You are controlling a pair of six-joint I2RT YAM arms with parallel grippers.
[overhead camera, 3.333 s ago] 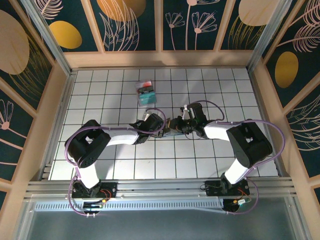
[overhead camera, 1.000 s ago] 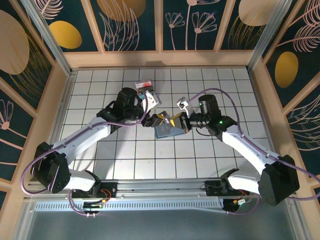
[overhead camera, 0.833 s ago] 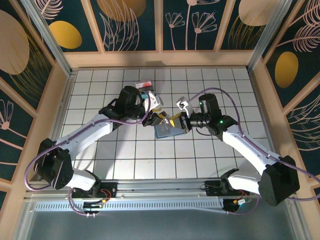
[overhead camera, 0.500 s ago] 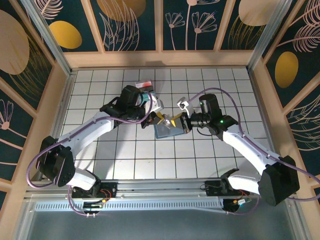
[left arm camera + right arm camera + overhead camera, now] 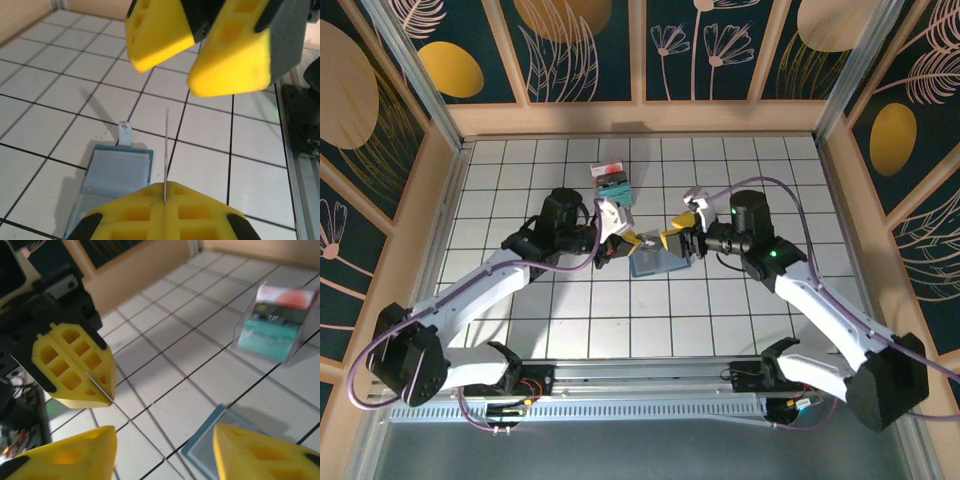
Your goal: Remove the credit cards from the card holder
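Observation:
The slate-blue card holder (image 5: 655, 262) lies flat on the white tiles, between and below both grippers. It also shows in the left wrist view (image 5: 116, 172) and the right wrist view (image 5: 216, 440). My left gripper (image 5: 625, 243) (image 5: 164, 186) is shut on a thin credit card (image 5: 165, 145), which I see edge-on, so its colour cannot be told. The card sticks out toward my right gripper (image 5: 677, 238), held above the tiles and clear of the holder. My right gripper (image 5: 164, 432) is open, its yellow fingers either side of the card's (image 5: 127, 416) free end without touching it.
A small clear plastic box (image 5: 611, 185) (image 5: 276, 320) with teal and red inside stands a tile or two behind the grippers. Wooden walls ring the tiled floor. Open tiles lie in front of the holder and to both sides.
Both arms have unfolded from low poses near the centre. In the last half second the left arm has drawn back leftward, and the right gripper has shifted slightly right. The holder stays put.

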